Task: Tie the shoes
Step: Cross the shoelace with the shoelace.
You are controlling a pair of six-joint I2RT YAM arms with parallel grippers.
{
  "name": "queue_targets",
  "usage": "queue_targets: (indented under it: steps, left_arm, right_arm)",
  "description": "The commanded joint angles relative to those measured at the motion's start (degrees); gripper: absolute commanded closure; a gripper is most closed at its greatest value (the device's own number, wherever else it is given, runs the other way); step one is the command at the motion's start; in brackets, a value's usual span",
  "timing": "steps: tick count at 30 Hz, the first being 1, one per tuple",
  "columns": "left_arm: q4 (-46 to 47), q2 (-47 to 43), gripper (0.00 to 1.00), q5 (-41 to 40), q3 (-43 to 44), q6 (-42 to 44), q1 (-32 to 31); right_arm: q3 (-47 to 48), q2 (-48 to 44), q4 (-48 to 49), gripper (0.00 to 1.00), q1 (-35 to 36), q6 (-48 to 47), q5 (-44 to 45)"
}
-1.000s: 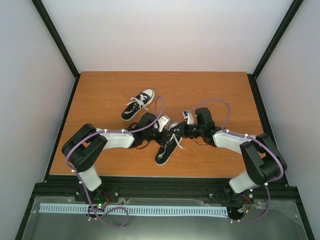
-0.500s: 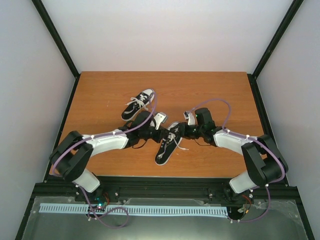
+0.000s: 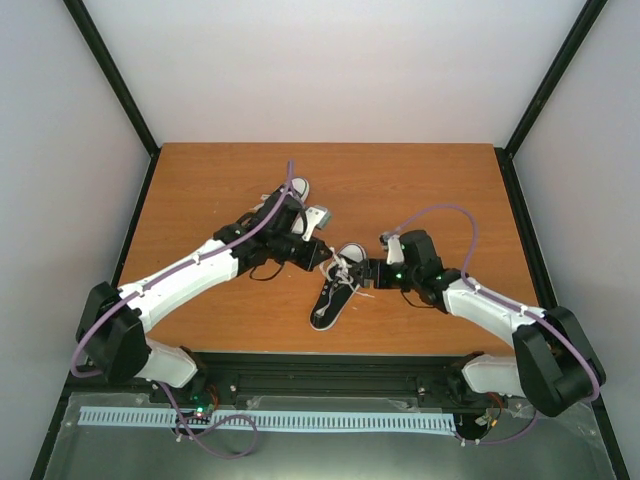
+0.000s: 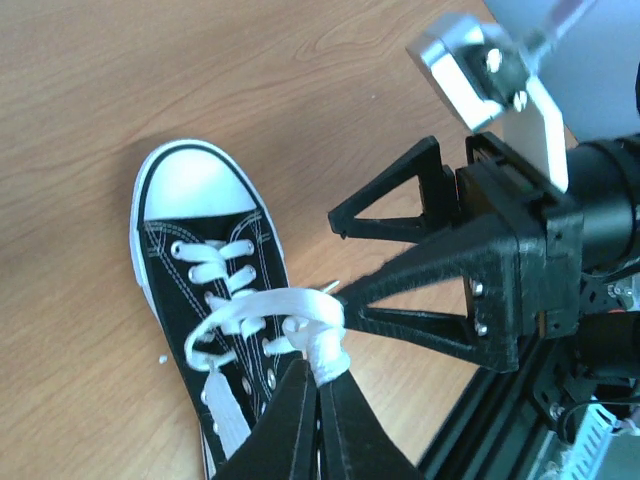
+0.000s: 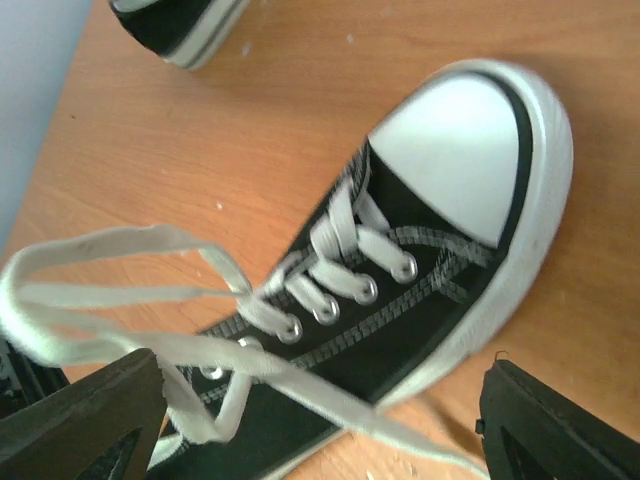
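Note:
One of the shoes (image 3: 330,300) lies in the middle of the table, toe pointing away from the arms, its white laces loose. My left gripper (image 4: 320,375) is shut on a loop of its lace (image 4: 262,308), pinched just above the eyelets. My right gripper (image 5: 320,440) hangs wide open over the same shoe (image 5: 450,210), and loose lace strands (image 5: 120,290) cross between its fingers without being held. From above, the left gripper (image 3: 328,262) and right gripper (image 3: 362,277) meet at the shoe's tongue. The other shoe (image 3: 297,187) lies farther back, mostly hidden under my left arm.
The wooden table (image 3: 430,190) is bordered by a black frame and white walls. The right gripper's black fingers (image 4: 400,210) reach in close to the held loop. The far shoe's sole (image 5: 180,30) shows at the top of the right wrist view.
The right gripper has opened and let go of the lace. The left gripper has shut on the lace loop, and the left arm has stretched out higher across the table.

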Motion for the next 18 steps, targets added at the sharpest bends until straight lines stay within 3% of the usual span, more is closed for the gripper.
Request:
queue_targets:
  steps: [1,10,18]
  left_arm:
    - [-10.1,0.1,0.99,3.2,4.4,-2.3,2.4]
    - [-11.6,0.0,0.99,5.7,6.3,-1.3,5.9]
    - [-12.5,-0.1,0.99,5.4,5.9,-0.2,7.2]
  right_arm:
    - [-3.8,-1.4,-0.2,0.19,2.9,-2.2,5.2]
    - [-0.6,4.9,0.6,0.42,10.7,-6.8,12.2]
    - [3.3,10.2,-2.0,0.45,12.0,-10.7,16.1]
